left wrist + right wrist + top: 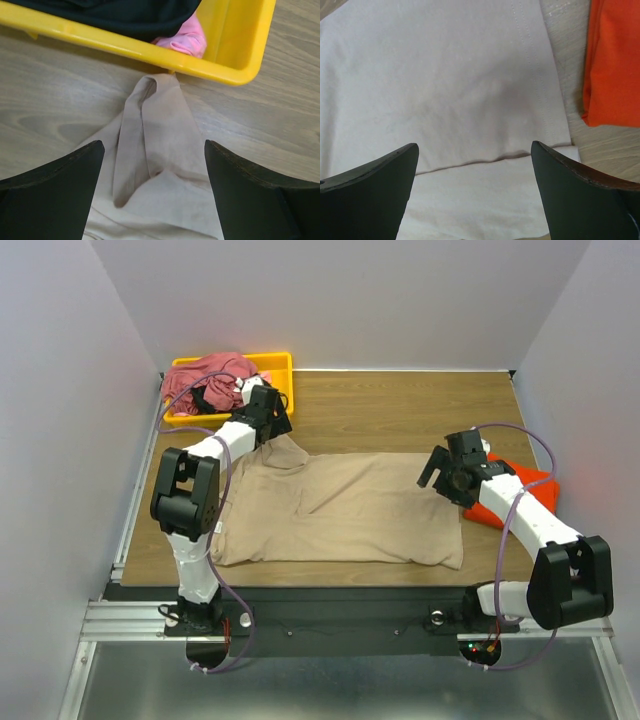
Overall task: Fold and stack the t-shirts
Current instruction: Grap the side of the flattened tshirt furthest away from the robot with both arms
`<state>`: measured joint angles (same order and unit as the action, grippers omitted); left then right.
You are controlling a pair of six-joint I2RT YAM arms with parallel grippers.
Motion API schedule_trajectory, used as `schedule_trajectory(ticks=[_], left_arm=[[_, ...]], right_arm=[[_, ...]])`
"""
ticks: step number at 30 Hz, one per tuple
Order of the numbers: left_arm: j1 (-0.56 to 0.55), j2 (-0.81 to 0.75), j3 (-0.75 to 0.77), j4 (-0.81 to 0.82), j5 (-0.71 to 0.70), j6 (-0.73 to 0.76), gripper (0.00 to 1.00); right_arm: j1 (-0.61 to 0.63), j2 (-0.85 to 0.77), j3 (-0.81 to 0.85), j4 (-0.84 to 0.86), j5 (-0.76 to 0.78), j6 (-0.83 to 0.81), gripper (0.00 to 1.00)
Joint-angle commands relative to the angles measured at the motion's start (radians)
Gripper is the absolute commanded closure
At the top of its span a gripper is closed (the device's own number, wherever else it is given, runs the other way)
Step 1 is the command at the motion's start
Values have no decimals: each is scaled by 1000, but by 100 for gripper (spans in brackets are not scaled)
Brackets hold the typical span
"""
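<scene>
Bin [281, 362]: rose shirt [215, 371], black shirt [125, 15].
Tan shirt [350, 512]: our left tool [155, 192] at 11 o'clock, right tool [475, 192] at 3, both apart.

Soft matt tan cloth t-shirt [340, 510] with faint creases, smooth orange-red cloth t-shirt [615, 60], crumpled rose-red cloth t-shirt [215, 375], glossy yellow plastic bin [235, 30], dull-finished wood-grain worktop [400, 410], matt black fingers [50, 190].

You see a plain beige shirt [340, 510], an orange-red shirt [615, 60] and a dusty rose shirt [215, 375] in the yellow bin [283, 365], on a brown wood-grain tabletop [400, 405].
</scene>
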<state>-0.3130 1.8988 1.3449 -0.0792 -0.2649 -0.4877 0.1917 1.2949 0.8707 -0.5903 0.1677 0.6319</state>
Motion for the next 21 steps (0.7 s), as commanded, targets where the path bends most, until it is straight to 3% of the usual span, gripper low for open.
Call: schedule_trajectory(ticks=[1, 11, 21], left_arm=[[17, 55, 80, 42, -54, 113, 10], [58, 186, 177, 32, 26, 112, 33], [60, 195, 184, 47, 61, 107, 56]], right_arm=[[8, -19, 21, 40, 47, -31, 0], [9, -23, 5, 43, 47, -52, 0], [9, -14, 4, 46, 50, -54, 0]])
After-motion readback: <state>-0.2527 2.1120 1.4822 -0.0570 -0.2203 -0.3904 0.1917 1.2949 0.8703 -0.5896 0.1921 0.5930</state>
